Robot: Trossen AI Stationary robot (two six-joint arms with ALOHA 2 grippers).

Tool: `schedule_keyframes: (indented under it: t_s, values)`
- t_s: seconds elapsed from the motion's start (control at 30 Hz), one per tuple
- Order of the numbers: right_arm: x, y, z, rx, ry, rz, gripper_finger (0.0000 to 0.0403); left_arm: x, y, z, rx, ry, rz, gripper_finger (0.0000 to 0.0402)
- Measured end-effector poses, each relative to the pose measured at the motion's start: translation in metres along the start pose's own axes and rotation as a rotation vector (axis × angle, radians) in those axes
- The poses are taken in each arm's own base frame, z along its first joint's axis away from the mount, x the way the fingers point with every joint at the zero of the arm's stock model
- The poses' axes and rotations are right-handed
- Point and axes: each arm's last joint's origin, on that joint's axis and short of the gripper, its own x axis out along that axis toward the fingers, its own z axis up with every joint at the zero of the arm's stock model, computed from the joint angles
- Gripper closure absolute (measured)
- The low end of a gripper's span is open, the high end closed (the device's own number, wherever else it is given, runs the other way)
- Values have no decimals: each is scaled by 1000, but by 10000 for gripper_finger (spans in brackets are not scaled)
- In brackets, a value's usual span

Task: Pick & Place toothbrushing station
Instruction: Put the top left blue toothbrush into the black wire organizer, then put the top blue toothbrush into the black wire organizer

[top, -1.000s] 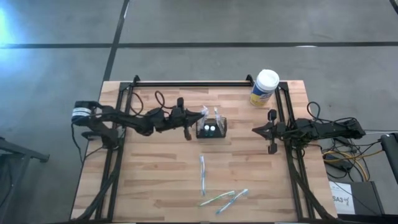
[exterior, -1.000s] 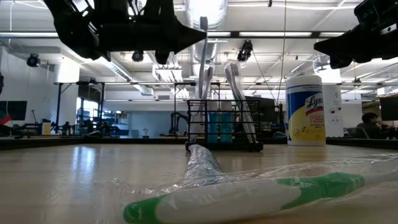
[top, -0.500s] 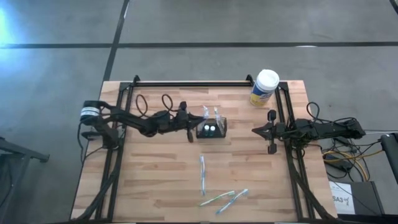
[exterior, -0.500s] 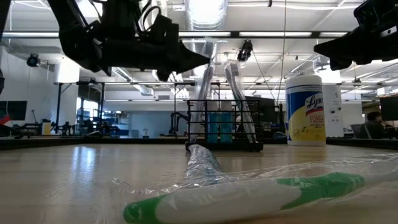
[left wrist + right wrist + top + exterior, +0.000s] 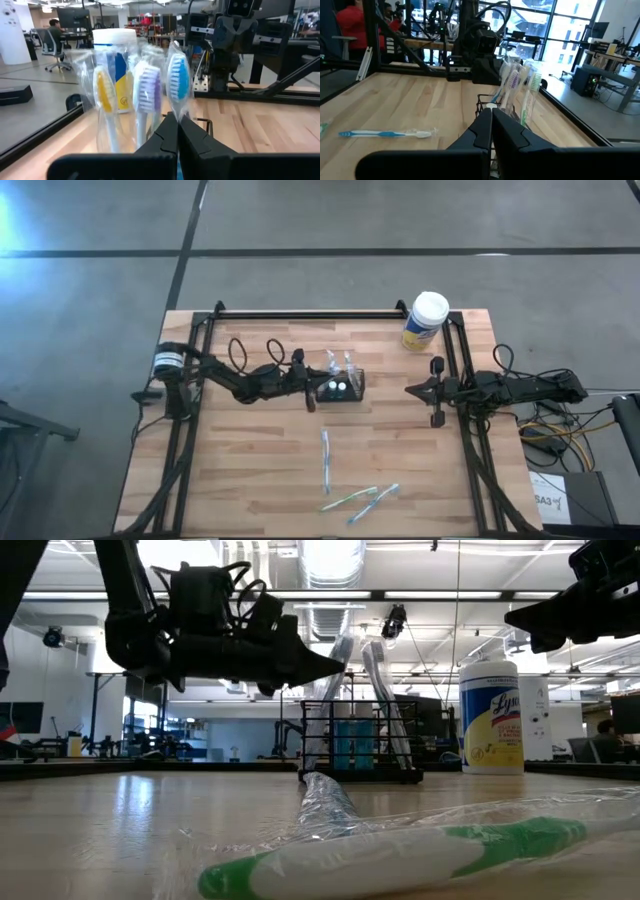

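One closed left gripper (image 5: 318, 388) holding a wrapped toothbrush just beside toothbrushing station (image 5: 341, 386), right gripper (image 5: 412, 390) closed.

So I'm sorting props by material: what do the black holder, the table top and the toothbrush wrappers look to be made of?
The black holder looks like thin metal wire with a matte black coat: open bars you can see through. The table top looks like pale wood planks, with visible grain and seams. The toothbrush wrappers look like clear plastic film, crinkled and glossy.
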Motion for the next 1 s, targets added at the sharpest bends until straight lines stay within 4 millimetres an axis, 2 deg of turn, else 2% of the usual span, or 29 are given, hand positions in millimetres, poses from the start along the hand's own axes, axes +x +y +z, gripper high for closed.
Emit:
schedule_keyframes:
  t_s: [0.27, 0.4, 0.73, 0.9, 1.0]
  values:
    - [0, 0, 0, 0, 2, 0, 394, 1, 0, -9, -60, -28, 2, 400]
    - [0, 0, 0, 0, 1, 0, 394, 0, 0, -7, -65, -24, 2, 378]
    - [0, 0, -1, 3, 1, 0, 394, -8, 1, -5, -64, 5, 0, 272]
    - [0, 0, 0, 3, 1, 0, 394, -11, 1, 1, -85, 28, -5, 204]
    - [0, 0, 0, 4, 1, 0, 394, -14, 1, 11, -82, 57, -4, 169]
